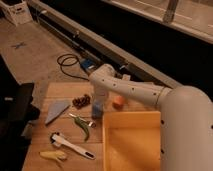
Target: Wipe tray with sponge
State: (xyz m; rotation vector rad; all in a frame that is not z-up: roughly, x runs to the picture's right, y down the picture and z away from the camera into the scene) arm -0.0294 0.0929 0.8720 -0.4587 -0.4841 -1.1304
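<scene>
The yellow tray sits on the wooden table at the front right, and its right side is hidden by my arm. The blue-grey sponge lies on the table just beyond the tray's far left corner. My gripper points straight down right at the sponge, and the wrist hides part of it.
A grey wedge lies at the left, with dark grapes beside the sponge. An orange object lies right of the sponge. A green pepper, a white-handled tool and a banana lie at the front left. A black cable lies on the floor beyond the table.
</scene>
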